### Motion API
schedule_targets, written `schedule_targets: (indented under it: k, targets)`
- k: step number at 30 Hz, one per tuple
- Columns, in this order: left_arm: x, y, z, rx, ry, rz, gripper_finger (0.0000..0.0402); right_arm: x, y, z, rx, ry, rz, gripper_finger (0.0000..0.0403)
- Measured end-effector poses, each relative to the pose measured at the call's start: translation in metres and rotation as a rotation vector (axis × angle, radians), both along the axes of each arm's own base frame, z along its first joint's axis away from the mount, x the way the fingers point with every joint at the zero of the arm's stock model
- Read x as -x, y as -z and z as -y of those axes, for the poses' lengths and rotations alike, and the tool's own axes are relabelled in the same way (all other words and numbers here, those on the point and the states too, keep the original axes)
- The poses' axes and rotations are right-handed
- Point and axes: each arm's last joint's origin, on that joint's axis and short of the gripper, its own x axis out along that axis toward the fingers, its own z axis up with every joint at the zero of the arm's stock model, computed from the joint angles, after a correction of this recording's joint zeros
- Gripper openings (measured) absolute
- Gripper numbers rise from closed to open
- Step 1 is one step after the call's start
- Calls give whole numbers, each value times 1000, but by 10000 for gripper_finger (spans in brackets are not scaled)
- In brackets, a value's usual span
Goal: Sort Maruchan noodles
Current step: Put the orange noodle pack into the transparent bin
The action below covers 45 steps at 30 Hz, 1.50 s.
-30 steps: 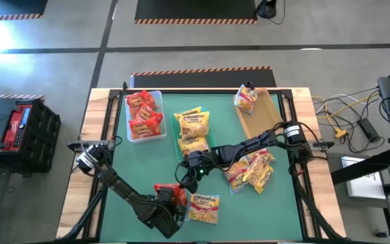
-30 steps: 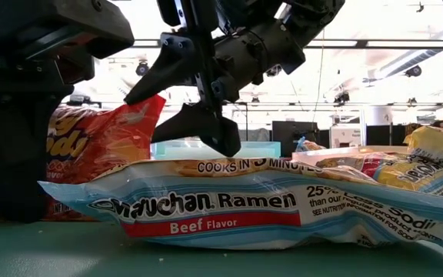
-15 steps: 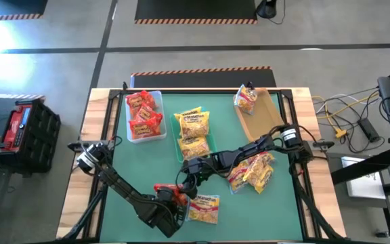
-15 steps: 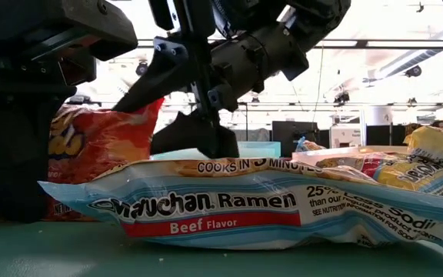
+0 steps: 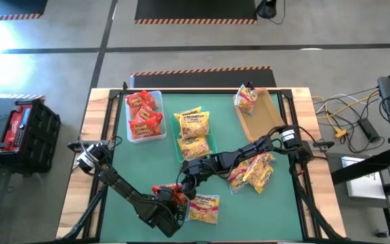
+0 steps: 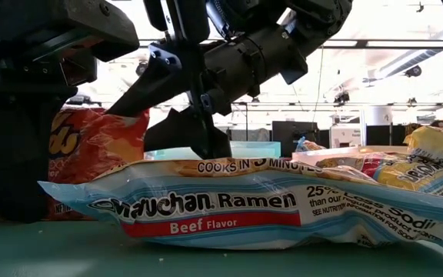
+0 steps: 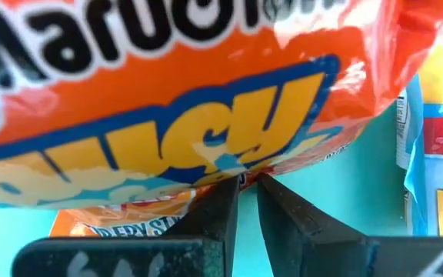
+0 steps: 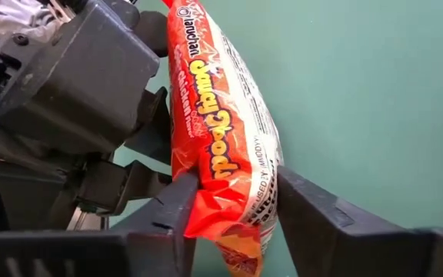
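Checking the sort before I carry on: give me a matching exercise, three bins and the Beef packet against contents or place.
1 clear bin
2 teal bin
3 tan bin
4 Beef packet

A lone packet at its far end
B flat on the green mat
C red-orange packets
D yellow packets

Pairs: 1-C, 2-D, 3-A, 4-B

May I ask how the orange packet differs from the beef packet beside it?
The orange packet is held upright, pinched by the left gripper, with the right gripper around it; the beef packet lies flat on the mat. The orange packet is orange-red, the beef packet yellow with a red band. Both are Maruchan ramen.
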Motion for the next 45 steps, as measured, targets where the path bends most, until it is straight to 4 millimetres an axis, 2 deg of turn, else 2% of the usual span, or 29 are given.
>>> schedule_targets:
  k: [5,8,25,34,39,45]
  targets:
    - [2,-4,2,-21,-47,49,38,0,0,0,0,-2,-3,107]
    - [4,-14,8,-79,-64,123,38,0,1,0,2,-3,-9,95]
    - [26,-70,39,-156,-65,112,38,1,-1,0,-20,0,-17,90]
    - [37,-82,51,-103,-104,86,38,0,-19,1,-44,1,17,90]
    - [40,-88,53,-116,-94,70,38,-6,-34,4,-34,-3,65,90]
    - [42,-90,53,-115,-92,55,38,-10,-42,7,0,-11,63,90]
